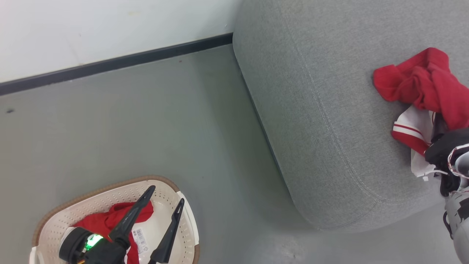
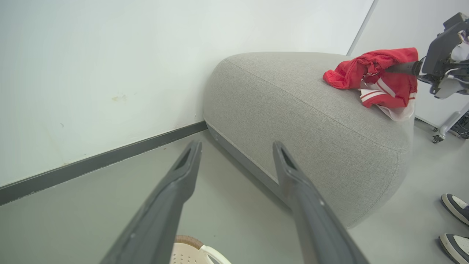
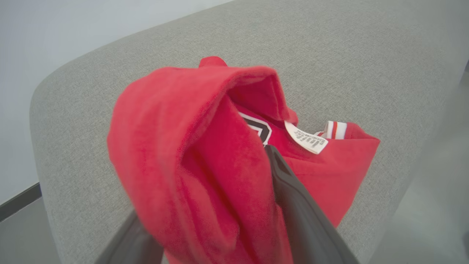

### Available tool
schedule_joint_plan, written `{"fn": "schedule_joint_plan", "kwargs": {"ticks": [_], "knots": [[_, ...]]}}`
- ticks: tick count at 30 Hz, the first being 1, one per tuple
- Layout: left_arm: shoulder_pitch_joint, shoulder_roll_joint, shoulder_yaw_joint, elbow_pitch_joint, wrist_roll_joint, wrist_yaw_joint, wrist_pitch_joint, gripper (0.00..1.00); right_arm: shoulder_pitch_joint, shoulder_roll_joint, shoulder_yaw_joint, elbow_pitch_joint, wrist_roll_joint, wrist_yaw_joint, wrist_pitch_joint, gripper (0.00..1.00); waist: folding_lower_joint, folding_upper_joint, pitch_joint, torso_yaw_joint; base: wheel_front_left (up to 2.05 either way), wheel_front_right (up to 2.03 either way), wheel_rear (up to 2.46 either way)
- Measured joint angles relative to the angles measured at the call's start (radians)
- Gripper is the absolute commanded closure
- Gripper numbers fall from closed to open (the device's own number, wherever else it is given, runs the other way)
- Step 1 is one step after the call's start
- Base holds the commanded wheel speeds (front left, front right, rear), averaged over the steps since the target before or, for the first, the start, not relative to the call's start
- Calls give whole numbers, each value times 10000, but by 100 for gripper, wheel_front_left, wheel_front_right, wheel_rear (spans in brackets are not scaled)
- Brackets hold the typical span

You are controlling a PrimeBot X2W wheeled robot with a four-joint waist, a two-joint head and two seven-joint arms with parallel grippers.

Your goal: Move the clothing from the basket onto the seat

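With a soft red-and-white garment [image 1: 421,80] draped over our open right gripper [image 2: 401,68] on the grey woven seat [image 1: 311,91], we should leave it well inside its edge, while our left gripper [image 1: 166,194] hovers open-jawed above red clothing [image 1: 106,220] in the cream perforated basket [image 1: 110,189].

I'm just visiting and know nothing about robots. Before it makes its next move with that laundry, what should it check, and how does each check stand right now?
1. Left gripper open above the basket: ok, jaws spread wide.
2. Something in the basket to pick: ok, a red piece lies inside.
3. Red garment resting on the seat: ok.
4. Right gripper let go of that garment: ok, jaws open, though cloth drapes over it.
5. Person's shoes clear of the arms: probably ok, they stand beside the seat's end, apart from both grippers.
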Motion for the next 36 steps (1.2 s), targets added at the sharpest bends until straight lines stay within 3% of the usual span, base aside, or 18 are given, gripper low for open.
{"fn": "schedule_joint_plan", "kwargs": {"ticks": [11,18,23,31,32,36], "knots": [[-3,-761,21,453,-88,0,0,0,1245,104,566,-769,-635,-17,-497,0,0,0,-760,-140,0,0,0],[0,-1145,136,771,-136,0,0,0,2133,128,604,-1979,-686,-105,-895,0,0,0,-1330,-236,0,0,0],[19,-1475,295,1051,-174,0,0,0,2919,117,610,-3816,-729,-73,-1168,0,0,-1,-1891,-309,0,0,0],[35,-1962,470,1375,-167,0,0,0,4234,25,715,-6985,-514,362,-1262,0,0,-1,-2719,-301,0,0,0],[35,-2048,502,1429,-150,0,0,0,4590,17,775,-7877,-305,441,-1266,0,-1,-1,-2916,-244,0,0,0],[37,-2169,731,1521,-140,90,0,0,5115,36,972,-9018,270,447,-1266,0,-1,-1,-3159,-74,0,0,0]]}}
